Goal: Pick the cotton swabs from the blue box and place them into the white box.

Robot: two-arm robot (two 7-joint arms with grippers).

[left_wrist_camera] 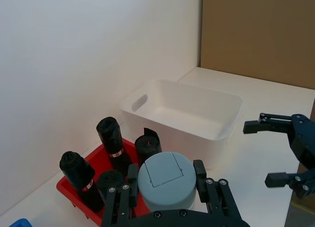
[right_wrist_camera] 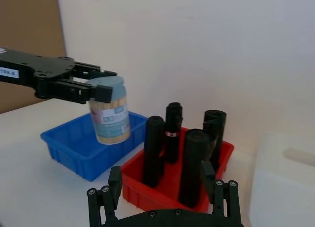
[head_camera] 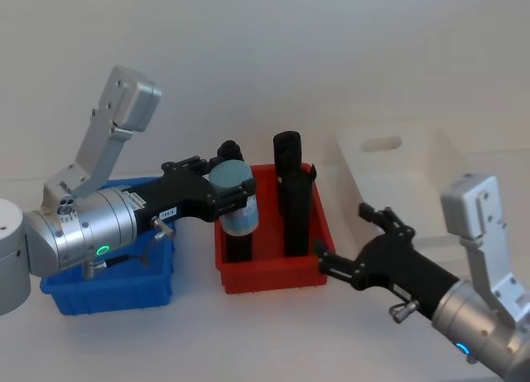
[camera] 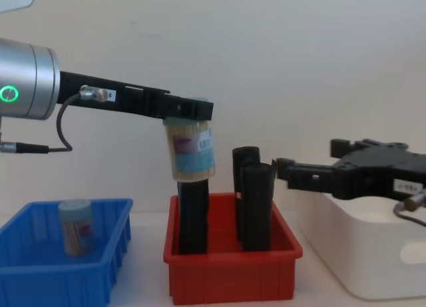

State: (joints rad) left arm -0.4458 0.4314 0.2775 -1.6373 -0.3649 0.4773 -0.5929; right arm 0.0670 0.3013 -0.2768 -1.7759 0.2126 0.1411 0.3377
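Teal-lidded swab jars (camera: pixel 191 154) (camera: pixel 76 226) 2 — left claw (head_camera: pixel 232 179) grips one, blue box (camera: pixel 40 280) holds one | right claw (head_camera: pixel 341 229) spread, empty

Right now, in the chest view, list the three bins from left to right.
blue box → red bin → white box. The cotton swabs jar gripped by the left tool hangs over the red bin, so it is left out.

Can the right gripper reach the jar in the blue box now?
Probably not: between right gripper and that jar stand the red bin of black rolls and the left gripper holding another jar.
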